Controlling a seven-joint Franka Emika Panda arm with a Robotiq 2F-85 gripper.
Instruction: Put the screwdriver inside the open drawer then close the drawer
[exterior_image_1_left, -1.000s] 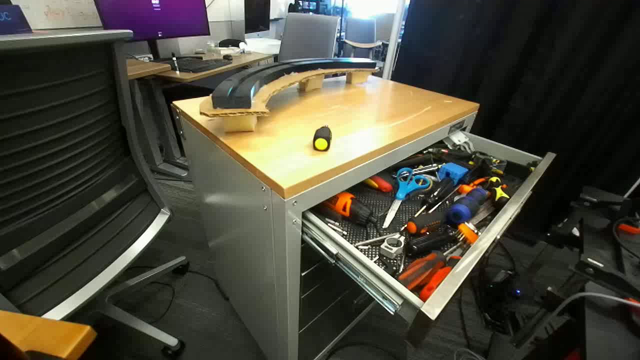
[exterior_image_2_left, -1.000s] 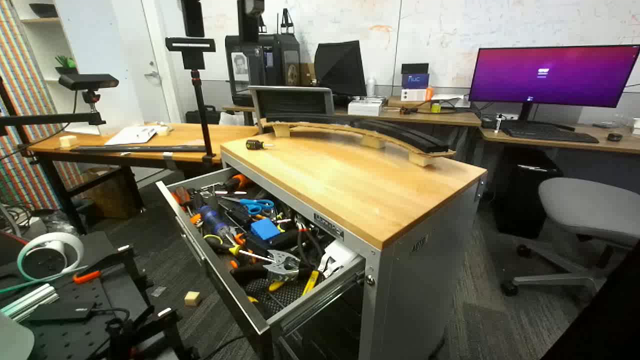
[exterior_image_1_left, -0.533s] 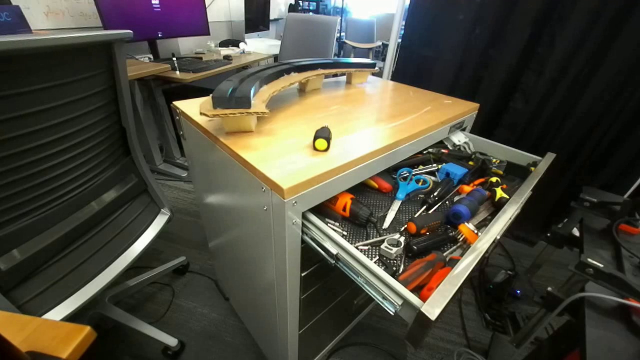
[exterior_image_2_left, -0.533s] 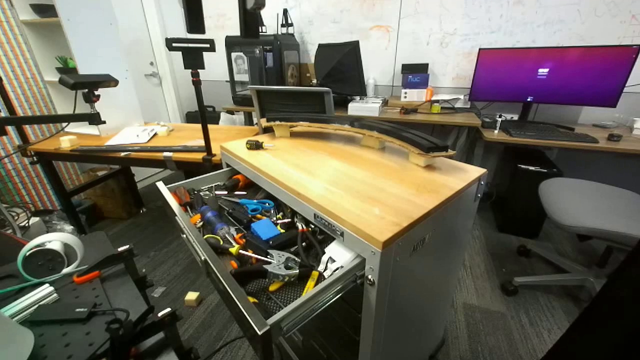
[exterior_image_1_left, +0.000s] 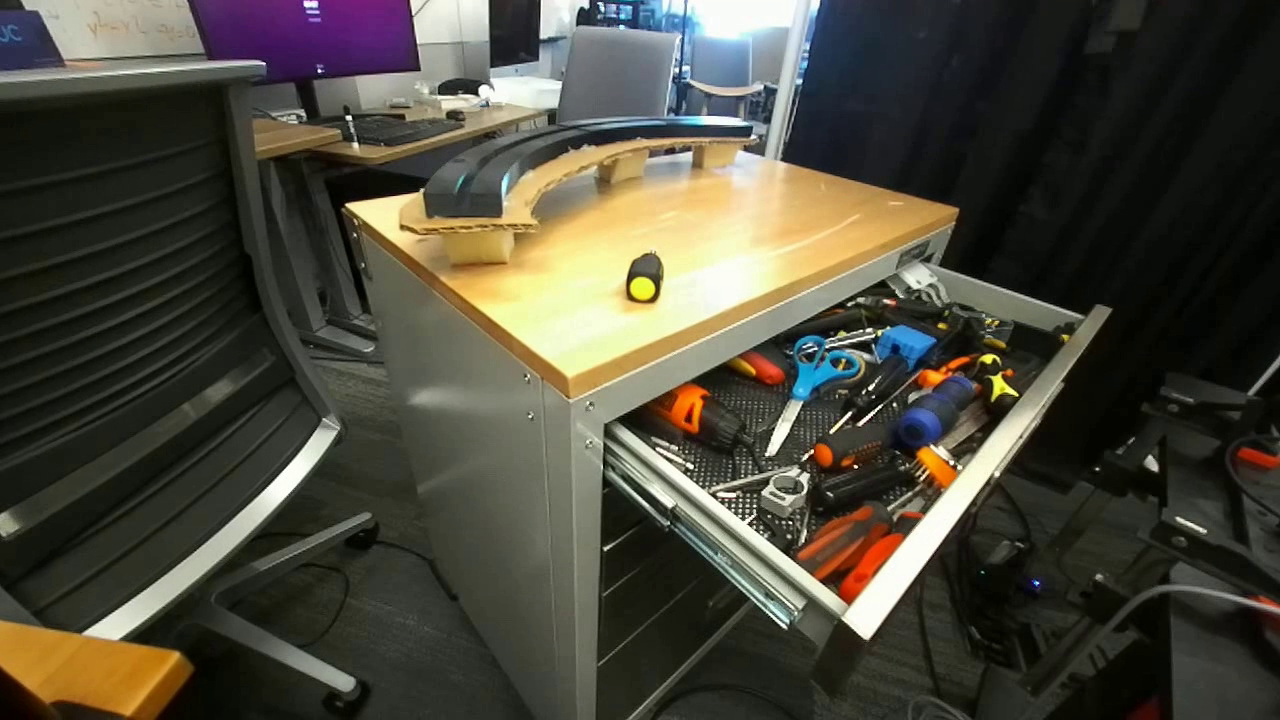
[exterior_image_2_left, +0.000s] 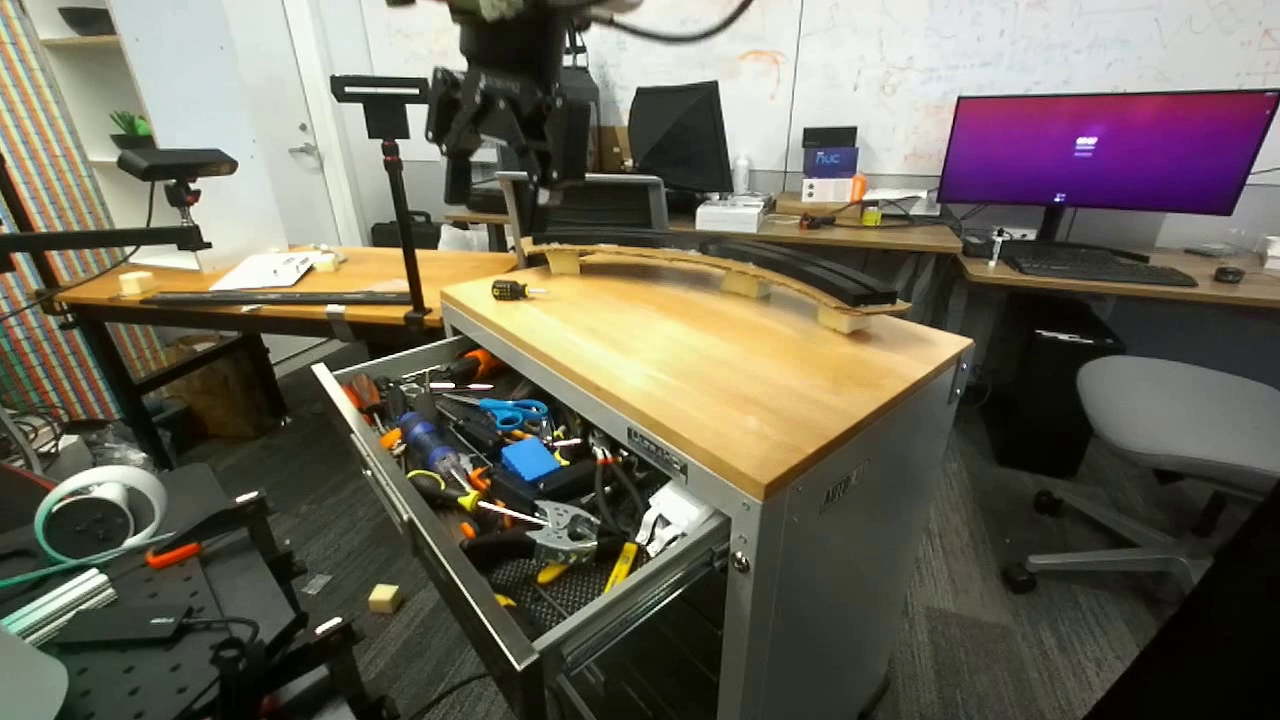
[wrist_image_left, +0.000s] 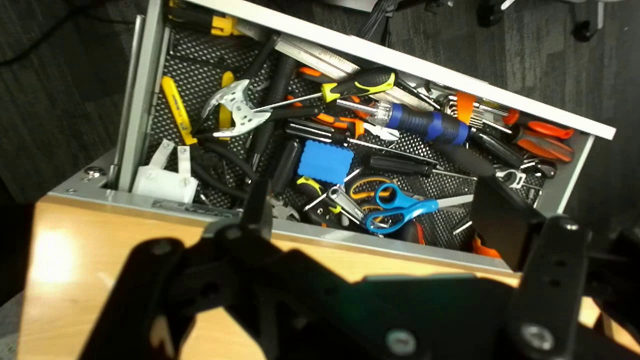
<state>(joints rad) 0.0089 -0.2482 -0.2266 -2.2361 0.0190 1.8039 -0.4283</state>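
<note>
Your screwdriver (exterior_image_1_left: 645, 278) lies on its side on the light wooden desk (exterior_image_1_left: 800, 215), near the edge above the open drawer (exterior_image_1_left: 975, 485) and toward one end of that edge. You can see it in both exterior views; in an exterior view its black handle turns a round yellow end to the camera.

The drawer stands pulled out and crowded. In the wrist view you look down on blue-handled scissors (wrist_image_left: 422, 206) on the side toward the desk, with a blue block (wrist_image_left: 325, 161) near them. Closer to the drawer's front lie a blue-and-black handle (wrist_image_left: 425, 122) and a yellow-and-black handle (wrist_image_left: 360, 85), whose shaft tip is by a silver metal piece (wrist_image_left: 242, 114). In an exterior view you also find an orange-and-black implement (exterior_image_1_left: 690, 412) close to the desk's edge, and red-orange handles (exterior_image_1_left: 868, 562) by the front corner.

Your tool (exterior_image_2_left: 505, 185) hangs in the air, above and clear of the desk. Its black fingers (wrist_image_left: 257, 210) are spread well apart; in the wrist view the scissors and the blue block show between them.

Farther back on the desk, a curved black rail (exterior_image_1_left: 555, 143) rests on corrugated cardboard (exterior_image_1_left: 530, 187), propped on pale blocks (exterior_image_1_left: 480, 247). Around the desk you have a dark chair (exterior_image_1_left: 150, 300) on one side, a black curtain (exterior_image_1_left: 1000, 150), and a monitor (exterior_image_2_left: 1100, 150) with a purple screen.
</note>
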